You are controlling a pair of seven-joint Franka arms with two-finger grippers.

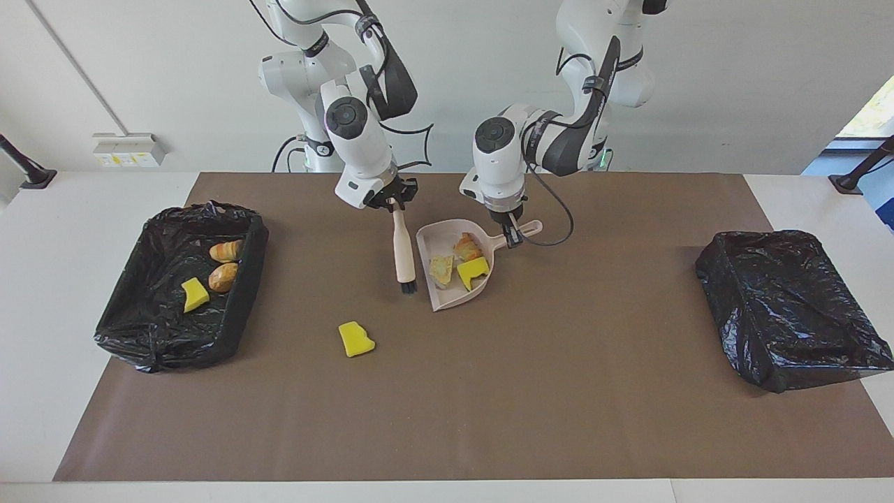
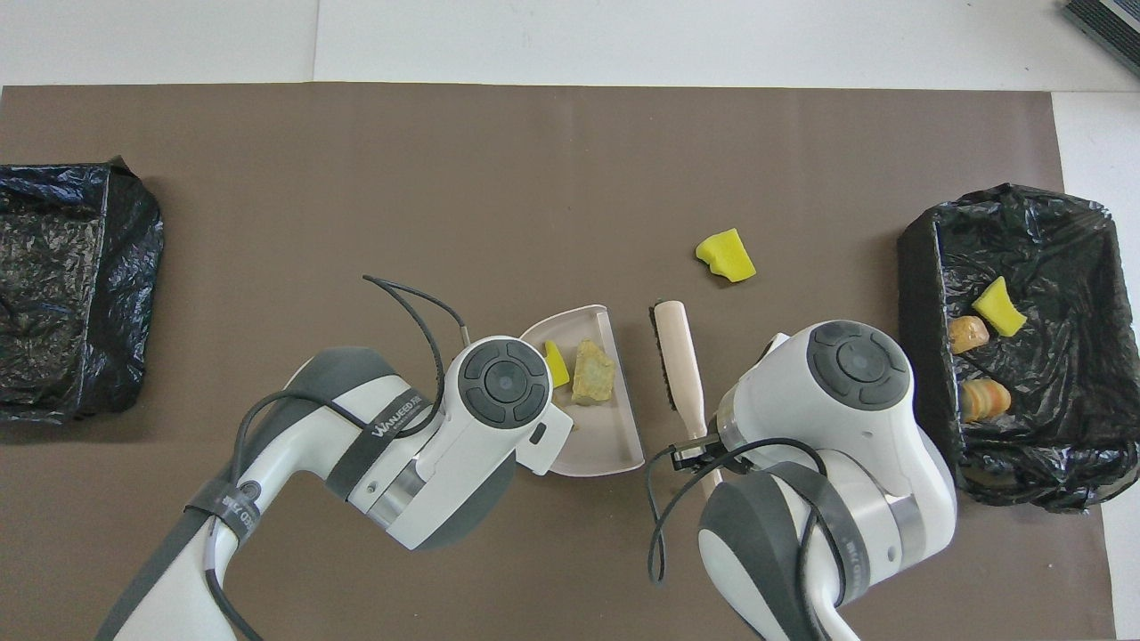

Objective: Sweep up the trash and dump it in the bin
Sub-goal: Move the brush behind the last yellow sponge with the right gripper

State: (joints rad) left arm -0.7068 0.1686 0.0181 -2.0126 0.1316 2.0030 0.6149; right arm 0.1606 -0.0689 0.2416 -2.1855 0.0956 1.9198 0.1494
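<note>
My left gripper [image 1: 513, 235] is shut on the handle of the beige dustpan [image 1: 449, 299], which holds trash: two bread-like pieces [image 1: 466, 246] and a yellow sponge chunk [image 1: 473, 270]. My right gripper [image 1: 392, 202] is shut on the handle of the beige hand brush [image 1: 401, 251], which hangs bristles down beside the pan's open edge, toward the right arm's end. One yellow sponge chunk [image 1: 355, 339] lies loose on the mat, farther from the robots than the brush. In the overhead view the pan [image 2: 598, 441], brush [image 2: 677, 356] and loose chunk [image 2: 726, 255] show, and the left gripper is hidden under its arm.
A black-lined bin [image 1: 246, 279] at the right arm's end holds a sponge chunk [image 1: 195, 294] and two bread pieces [image 1: 225, 264]. A second black-lined bin [image 1: 789, 307] stands at the left arm's end. A brown mat [image 1: 489, 405] covers the table.
</note>
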